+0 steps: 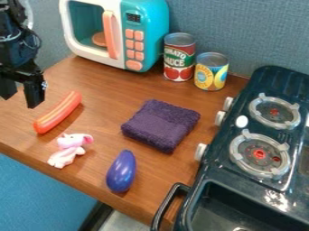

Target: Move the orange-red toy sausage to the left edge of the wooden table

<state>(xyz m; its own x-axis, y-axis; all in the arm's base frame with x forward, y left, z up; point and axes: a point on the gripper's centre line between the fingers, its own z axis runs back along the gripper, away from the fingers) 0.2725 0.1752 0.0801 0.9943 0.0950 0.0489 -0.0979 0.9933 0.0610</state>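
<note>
My black gripper (21,97) hangs at the upper left, its two fingers apart with nothing between them. Just right of and below it, an orange-red toy sausage (58,112) lies slantwise on the wooden table. A small pink and white plush animal (68,150) lies below the sausage. Near the front edge is a shiny purple toy eggplant (121,172). A folded dark purple cloth (161,125) rests mid-table.
A teal and white toy microwave (114,34) stands at the back, beside a red-labelled can (179,57) and a yellow-labelled can (211,71). A dark toy stove (241,173) with two burners, knobs and a sink basin occupies the right. The wooden table's (100,88) front edge runs along the lower left.
</note>
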